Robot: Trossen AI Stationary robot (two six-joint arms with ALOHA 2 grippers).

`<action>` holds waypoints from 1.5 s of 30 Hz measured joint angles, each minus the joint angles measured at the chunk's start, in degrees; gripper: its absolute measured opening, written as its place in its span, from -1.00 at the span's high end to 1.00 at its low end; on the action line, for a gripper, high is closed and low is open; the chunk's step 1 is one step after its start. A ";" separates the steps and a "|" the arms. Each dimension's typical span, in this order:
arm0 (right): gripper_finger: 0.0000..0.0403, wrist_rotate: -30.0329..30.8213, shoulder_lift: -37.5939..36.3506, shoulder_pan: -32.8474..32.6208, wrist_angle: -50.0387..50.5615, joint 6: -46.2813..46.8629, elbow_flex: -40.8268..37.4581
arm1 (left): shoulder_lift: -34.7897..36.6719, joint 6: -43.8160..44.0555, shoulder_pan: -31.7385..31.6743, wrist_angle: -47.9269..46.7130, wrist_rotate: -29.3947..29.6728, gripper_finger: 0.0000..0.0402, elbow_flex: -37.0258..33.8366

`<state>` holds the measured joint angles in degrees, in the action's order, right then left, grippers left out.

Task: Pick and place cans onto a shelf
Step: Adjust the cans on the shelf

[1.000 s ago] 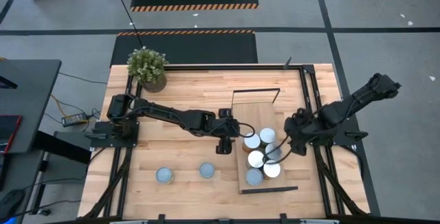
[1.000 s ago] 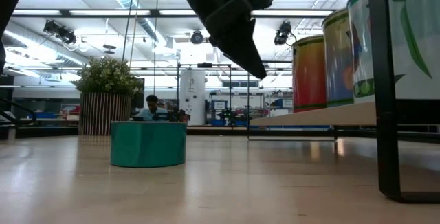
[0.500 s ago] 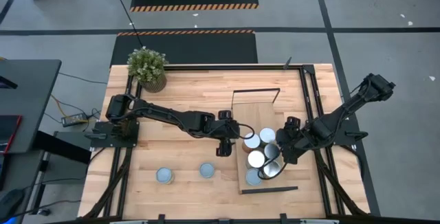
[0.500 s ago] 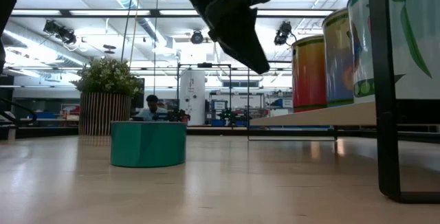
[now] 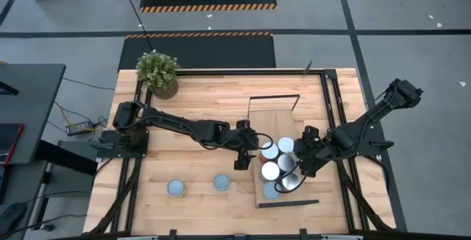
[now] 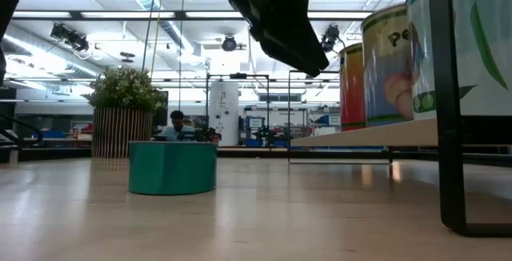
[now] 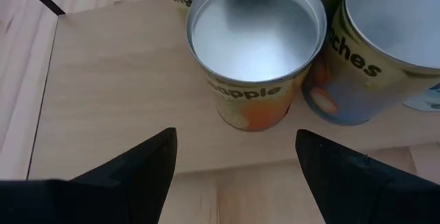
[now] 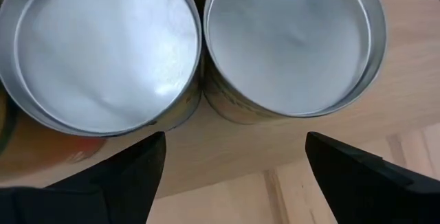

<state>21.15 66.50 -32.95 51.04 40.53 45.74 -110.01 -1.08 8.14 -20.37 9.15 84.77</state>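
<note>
Six cans stand bunched together on the shelf [image 5: 276, 122], the light-wood board with black end frames lying right of the table's centre, while two more cans [image 5: 176, 188] sit well apart on the bare tabletop [image 5: 199, 100] near its front edge, one of them the teal tin [image 6: 172, 167] seen from the low camera. The left gripper [image 5: 246, 154] hovers at the shelf's left edge, fingers [image 7: 130, 169] spread wide with nothing between them, just short of a pineapple can [image 7: 256, 45] that touches a peaches can [image 7: 385, 38] beside it. The right gripper [image 5: 302, 168] hangs over the cluster's right side, its fingers [image 8: 350, 172] likewise parted and empty (two silver can tops [image 8: 295, 42] fill its wrist view, side by side and nearly touching). A potted plant [image 5: 157, 72] stands at the table's far left corner.
</note>
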 joint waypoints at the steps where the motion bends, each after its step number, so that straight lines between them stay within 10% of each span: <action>1: -0.77 0.07 0.00 0.00 0.14 -0.34 0.00 | 0.08 0.00 -0.02 0.01 0.02 -0.50 0.00; 19: -0.72 5.18 -3.70 -0.17 15.13 -1.47 0.00 | 1.04 1.97 2.77 -4.51 1.47 -0.50 0.04; 45: -0.66 -13.51 -4.34 38.06 7.30 4.56 5.87 | 4.56 0.34 2.76 -7.32 5.09 -0.50 0.02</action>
<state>7.64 62.16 5.11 58.34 45.09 51.61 -105.44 -0.74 10.90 -27.69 14.24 84.79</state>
